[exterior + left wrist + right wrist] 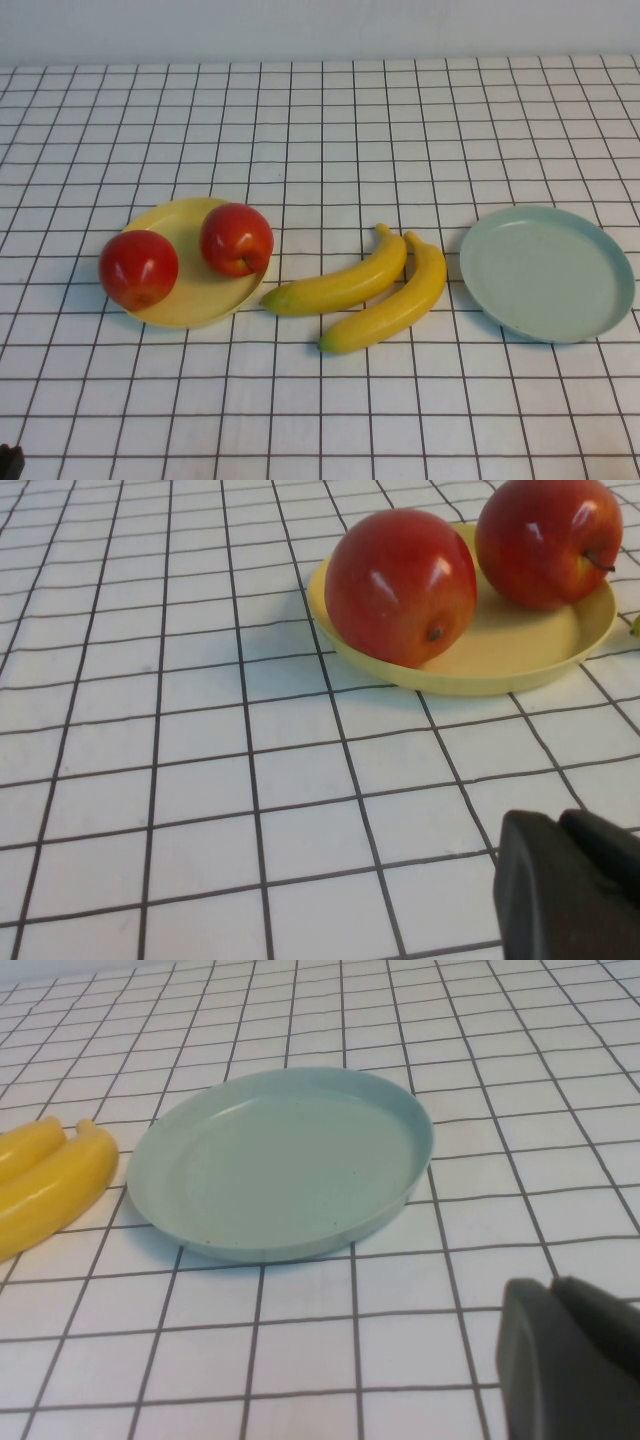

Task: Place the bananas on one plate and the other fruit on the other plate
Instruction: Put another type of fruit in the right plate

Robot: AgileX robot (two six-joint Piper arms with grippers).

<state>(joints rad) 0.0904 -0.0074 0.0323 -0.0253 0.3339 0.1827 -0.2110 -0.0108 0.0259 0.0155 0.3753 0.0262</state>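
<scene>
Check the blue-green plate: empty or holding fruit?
Empty. The blue-green plate shows bare inside; both bananas lie on the table beside it. Left gripper and right gripper sit parked near the table edge.

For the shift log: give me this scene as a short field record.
apples: two; one on the yellow plate, one on its left rim
bananas: two, side by side on the table between the plates
blue-green plate: empty
left gripper: low, near the yellow plate
right gripper: low, near the blue-green plate
</scene>
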